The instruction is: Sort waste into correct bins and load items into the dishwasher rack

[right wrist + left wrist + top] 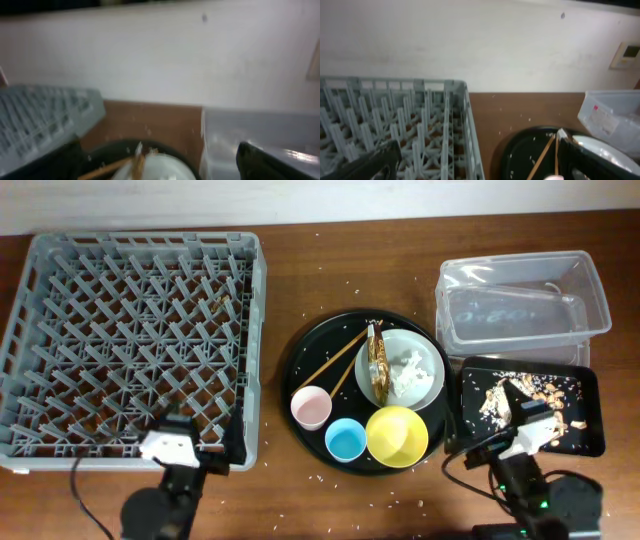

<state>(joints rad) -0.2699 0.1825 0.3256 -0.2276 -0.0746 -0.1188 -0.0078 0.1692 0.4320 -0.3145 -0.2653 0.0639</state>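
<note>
**Overhead and wrist views.** The left gripper [477,152], jaws spread wide and empty, sits at the near wall of the dishwasher rack [255,330]. The right gripper [159,150], likewise spread and empty, hangs over the near-left corner of the small black tray [592,415], which bears food scraps [497,398]. Between the arms, a round black tray [298,360] carries the pink cup [311,407], blue cup [346,440], yellow bowl [397,435] and chopsticks [335,362]. It also carries the grey dish [432,380], which holds the tissue [408,372] and foil wrapper [377,360]. The clear tub [520,300] stands just behind the small black tray. Rice grains [318,477] dot the table [300,260].

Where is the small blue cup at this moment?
In the overhead view, the small blue cup stands on the round black tray, near its front edge, between the pink cup and the yellow bowl.
</note>
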